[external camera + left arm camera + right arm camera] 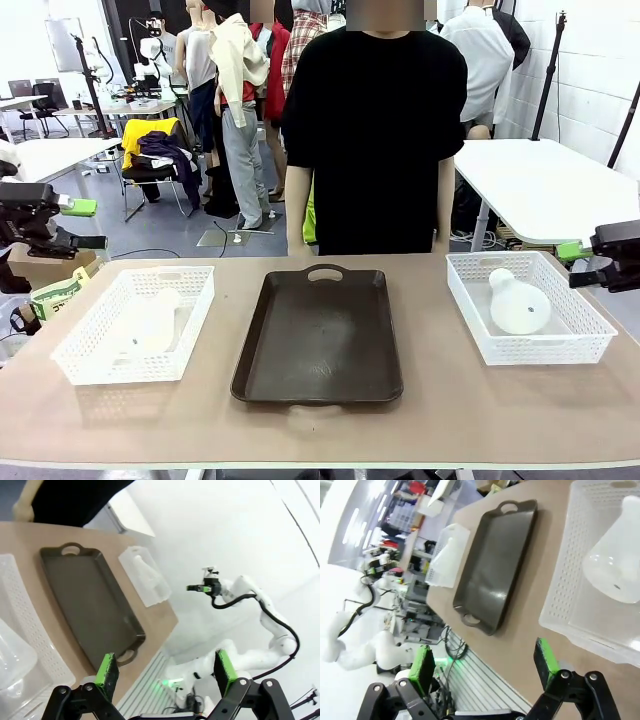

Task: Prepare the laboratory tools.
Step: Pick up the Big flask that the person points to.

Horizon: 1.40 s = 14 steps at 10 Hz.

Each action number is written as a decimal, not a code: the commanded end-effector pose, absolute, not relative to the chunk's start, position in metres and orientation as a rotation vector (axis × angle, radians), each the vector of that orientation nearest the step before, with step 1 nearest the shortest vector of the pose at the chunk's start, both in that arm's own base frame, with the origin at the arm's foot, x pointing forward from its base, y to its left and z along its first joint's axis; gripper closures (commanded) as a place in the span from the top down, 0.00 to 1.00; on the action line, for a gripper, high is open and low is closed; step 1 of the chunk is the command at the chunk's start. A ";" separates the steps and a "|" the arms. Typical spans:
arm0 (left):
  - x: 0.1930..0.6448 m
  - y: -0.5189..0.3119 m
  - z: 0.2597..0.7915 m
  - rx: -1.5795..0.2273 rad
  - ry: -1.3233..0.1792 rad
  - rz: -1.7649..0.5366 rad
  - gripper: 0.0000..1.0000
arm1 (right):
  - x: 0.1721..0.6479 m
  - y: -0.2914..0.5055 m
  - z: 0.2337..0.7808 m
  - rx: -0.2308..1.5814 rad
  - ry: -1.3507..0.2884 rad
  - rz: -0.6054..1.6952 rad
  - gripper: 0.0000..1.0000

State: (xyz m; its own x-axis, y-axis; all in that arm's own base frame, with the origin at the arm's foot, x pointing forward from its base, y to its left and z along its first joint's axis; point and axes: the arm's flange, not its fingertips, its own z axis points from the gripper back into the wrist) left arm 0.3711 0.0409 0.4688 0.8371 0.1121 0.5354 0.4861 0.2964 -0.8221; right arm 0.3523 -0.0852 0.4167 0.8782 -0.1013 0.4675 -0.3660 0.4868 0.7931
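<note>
Left tool open, near basket beside tray.

left flask: cut by frame edge | right flask: cut at right edge

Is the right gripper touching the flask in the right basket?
Apart. Front view: right gripper hangs outside the basket, clear of the flask.

Bright, even light fills the sharp front view; a soft sheen marks the tray. Both wrist views bow at the edges; the left's two o'clock area washes white, perhaps overexposed.
</note>
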 end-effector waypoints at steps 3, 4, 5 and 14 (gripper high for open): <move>0.379 0.040 0.468 -1.313 -0.499 -0.299 1.00 | 0.380 -0.092 0.419 1.164 -0.442 0.264 1.00; 0.376 0.040 0.467 -1.306 -0.450 -0.295 1.00 | 0.380 -0.091 0.418 1.182 -0.426 0.272 1.00; 0.379 0.041 0.464 -1.301 -0.433 -0.300 1.00 | 0.385 -0.092 0.419 1.212 -0.418 0.293 1.00; 0.380 0.033 0.449 -1.328 -0.387 -0.280 1.00 | 0.379 -0.095 0.431 1.334 -0.376 0.332 1.00</move>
